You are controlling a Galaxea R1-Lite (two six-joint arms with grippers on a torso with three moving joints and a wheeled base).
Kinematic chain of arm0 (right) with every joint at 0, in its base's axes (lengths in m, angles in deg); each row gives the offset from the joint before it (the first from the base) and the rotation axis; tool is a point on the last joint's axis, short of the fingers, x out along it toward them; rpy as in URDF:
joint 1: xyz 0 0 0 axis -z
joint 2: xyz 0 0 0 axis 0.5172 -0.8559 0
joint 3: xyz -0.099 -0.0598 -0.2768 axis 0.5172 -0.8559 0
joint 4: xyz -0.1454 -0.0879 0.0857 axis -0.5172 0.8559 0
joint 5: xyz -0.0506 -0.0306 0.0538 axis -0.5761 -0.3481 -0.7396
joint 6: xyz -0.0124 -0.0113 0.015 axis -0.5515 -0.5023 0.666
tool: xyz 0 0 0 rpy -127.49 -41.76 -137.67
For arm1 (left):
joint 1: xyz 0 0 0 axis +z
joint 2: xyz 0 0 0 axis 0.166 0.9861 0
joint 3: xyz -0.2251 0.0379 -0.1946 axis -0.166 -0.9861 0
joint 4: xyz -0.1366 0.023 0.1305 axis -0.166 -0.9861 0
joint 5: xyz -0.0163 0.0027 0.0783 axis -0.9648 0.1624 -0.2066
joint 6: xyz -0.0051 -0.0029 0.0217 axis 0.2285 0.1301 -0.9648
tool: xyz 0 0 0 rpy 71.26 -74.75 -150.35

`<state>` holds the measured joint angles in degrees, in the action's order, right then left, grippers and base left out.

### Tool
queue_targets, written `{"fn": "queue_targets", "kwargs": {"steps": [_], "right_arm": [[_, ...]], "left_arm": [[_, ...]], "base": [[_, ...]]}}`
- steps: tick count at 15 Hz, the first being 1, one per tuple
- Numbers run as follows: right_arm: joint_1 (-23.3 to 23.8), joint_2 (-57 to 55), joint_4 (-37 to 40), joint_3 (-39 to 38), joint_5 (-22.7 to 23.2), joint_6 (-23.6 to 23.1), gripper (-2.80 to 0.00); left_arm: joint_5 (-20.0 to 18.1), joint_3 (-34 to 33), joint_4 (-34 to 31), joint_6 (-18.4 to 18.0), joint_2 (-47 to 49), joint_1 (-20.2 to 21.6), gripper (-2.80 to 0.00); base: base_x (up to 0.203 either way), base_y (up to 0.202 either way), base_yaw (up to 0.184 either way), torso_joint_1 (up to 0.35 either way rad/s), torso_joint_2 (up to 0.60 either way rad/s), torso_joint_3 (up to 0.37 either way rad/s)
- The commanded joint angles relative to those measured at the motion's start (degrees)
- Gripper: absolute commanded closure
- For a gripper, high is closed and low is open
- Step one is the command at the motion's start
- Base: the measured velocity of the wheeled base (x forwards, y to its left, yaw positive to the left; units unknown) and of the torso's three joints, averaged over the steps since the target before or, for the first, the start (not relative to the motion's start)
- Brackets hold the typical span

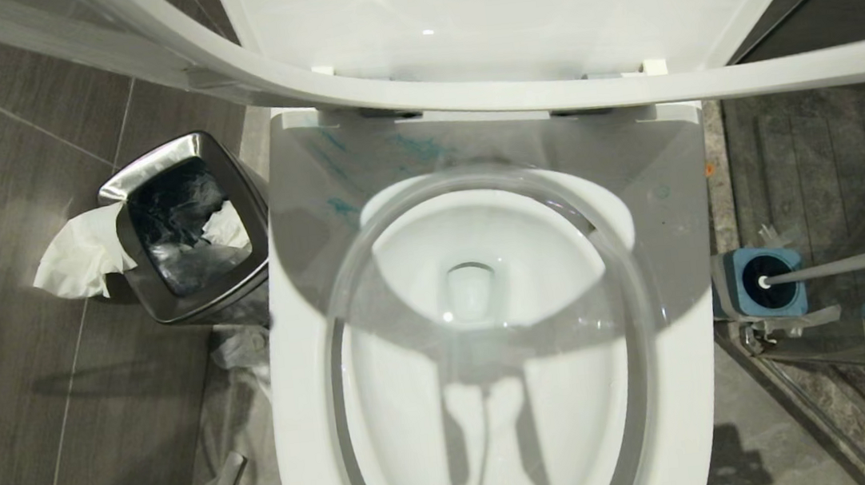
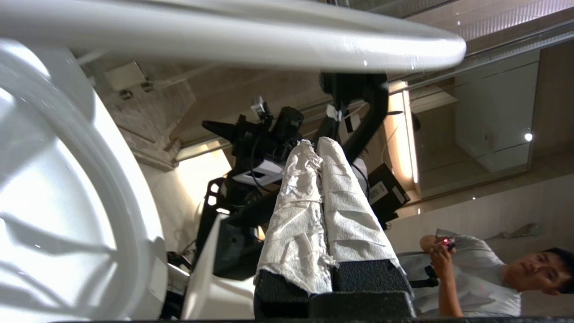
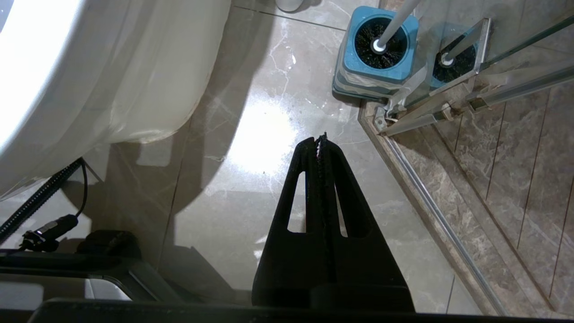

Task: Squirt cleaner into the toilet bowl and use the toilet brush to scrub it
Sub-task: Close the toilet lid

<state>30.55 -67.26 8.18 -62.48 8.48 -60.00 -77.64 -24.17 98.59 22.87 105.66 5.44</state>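
Overhead, toilet bowl (image 1: 490, 333) amid grey floor tiles (image 1: 24, 333).

Toilet bowl (image 1: 497, 396) open from above, raised seat (image 1: 466, 98) overhanging rear. Steel bin (image 1: 186, 228) crowds left flank; brush holder (image 1: 758, 284) and shower-door frame (image 1: 855, 359) crowd right flank.
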Motion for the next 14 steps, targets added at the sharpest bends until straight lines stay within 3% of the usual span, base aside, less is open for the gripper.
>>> {"fn": "queue_targets", "kwargs": {"steps": [1, 10, 14], "right_arm": [[-0.02, -0.05, 0.0, 0.01, 0.02, -0.01, 0.0], [-0.02, -0.05, 0.0, 0.01, 0.02, -0.01, 0.0], [0.01, -0.05, 0.0, 0.01, 0.02, -0.01, 0.0]], "left_arm": [[-0.45, 4.49, 0.48, 0.49, 4.52, 0.2, 0.0], [-0.45, 5.81, 0.48, 1.55, 3.1, -0.02, 0.0], [-0.45, 5.52, 0.48, 4.24, 2.62, -3.51, 0.0]], "base": [[0.0, 0.0, 0.0, 0.0, 0.0, 0.0], [0.0, 0.0, 0.0, 0.0, 0.0, 0.0], [0.0, 0.0, 0.0, 0.0, 0.0, 0.0]]}}
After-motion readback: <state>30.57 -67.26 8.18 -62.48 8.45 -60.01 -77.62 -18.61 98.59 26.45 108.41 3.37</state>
